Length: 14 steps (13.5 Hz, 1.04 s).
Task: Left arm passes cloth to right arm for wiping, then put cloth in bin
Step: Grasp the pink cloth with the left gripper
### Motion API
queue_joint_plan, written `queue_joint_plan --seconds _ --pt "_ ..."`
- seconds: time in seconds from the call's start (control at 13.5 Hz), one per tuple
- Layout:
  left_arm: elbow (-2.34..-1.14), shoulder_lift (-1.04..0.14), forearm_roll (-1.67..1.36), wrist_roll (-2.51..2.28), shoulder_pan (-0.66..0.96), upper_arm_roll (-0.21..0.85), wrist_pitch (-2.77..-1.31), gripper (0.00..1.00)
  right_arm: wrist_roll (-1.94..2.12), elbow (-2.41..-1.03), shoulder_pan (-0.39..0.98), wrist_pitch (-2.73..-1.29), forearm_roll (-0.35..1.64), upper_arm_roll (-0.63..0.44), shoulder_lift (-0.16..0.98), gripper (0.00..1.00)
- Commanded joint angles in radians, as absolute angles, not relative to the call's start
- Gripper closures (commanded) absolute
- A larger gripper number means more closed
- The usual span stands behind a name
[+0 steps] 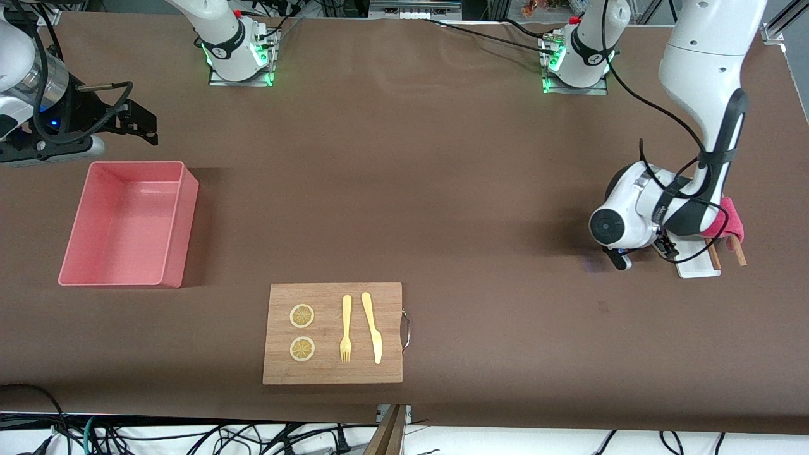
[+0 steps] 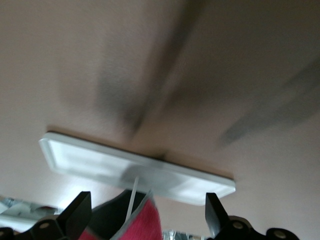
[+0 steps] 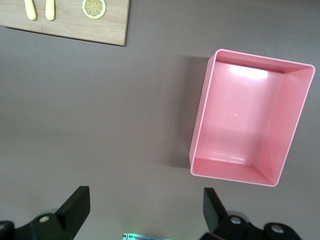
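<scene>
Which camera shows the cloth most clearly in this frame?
The left wrist view: the cloth sits between the left claw's open fingers, in front of the white tray. The front view shows only a magenta edge past the left arm's wrist. The right wrist view shows none of it, just the bin and part of the wooden board with what lies on it.

A wooden board [image 1: 333,333] lies flat near the desk's [image 1: 442,202] front edge, about midway along it, with a metal handle [image 1: 406,330] on the side toward the left arm's end. On it lie two lemon slices [image 1: 302,316], one nearer the front edge than the other, and beside them a yellow fork [image 1: 346,328] and a yellow knife [image 1: 372,327], side by side. A small flat white tray [image 1: 697,268] sits at the left arm's end of the desk, with two brown sticks [image 1: 737,251] just beside it.
</scene>
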State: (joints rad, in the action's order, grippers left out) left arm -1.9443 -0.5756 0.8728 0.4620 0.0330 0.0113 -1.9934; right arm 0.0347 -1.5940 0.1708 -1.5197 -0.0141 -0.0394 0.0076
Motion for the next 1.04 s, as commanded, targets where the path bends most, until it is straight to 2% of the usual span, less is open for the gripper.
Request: queue_joint_plan --seconds 0.0,0.07,0.22,0.3,0.37,0.44,0.52,0.74,0.96 --pt "-2.029 -0.516 0.940 0.482 -0.020 0.018 -2.059 0.00 0.037 -1.577 0.163 -1.503 -0.026 -0.031 0.011 0.00" --pt "-2.032 -0.514 0.942 0.482 -0.021 0.018 -2.059 0.00 0.037 -1.577 0.161 -1.503 -0.026 -0.031 0.011 0.00" --pt "-2.040 -0.512 0.954 0.483 -0.034 0.017 -2.059 0.17 0.037 -1.577 0.161 -1.503 -0.026 -0.031 0.011 0.00" --pt "-2.040 -0.512 0.954 0.483 -0.038 0.018 -2.059 0.29 0.037 -1.577 0.161 -1.503 -0.026 -0.031 0.009 0.00" --pt "-2.040 -0.512 0.956 0.485 -0.037 0.018 -2.051 0.54 0.037 -1.577 0.161 -1.503 -0.026 -0.031 0.009 0.00" --pt "-2.039 -0.512 0.956 0.485 -0.037 0.018 -2.049 0.70 0.037 -1.577 0.161 -1.503 -0.026 -0.031 0.009 0.00" --pt "-2.039 -0.512 0.956 0.485 -0.037 0.017 -2.049 0.79 0.037 -1.577 0.163 -1.503 -0.026 -0.031 0.009 0.00" --pt "-2.037 -0.509 0.956 0.485 -0.040 0.015 -2.043 1.00 0.037 -1.577 0.161 -1.503 -0.026 -0.031 0.011 0.00" --pt "-2.028 -0.497 0.956 0.486 -0.035 0.018 -2.003 1.00 0.037 -1.577 0.163 -1.503 -0.026 -0.031 0.011 0.00"
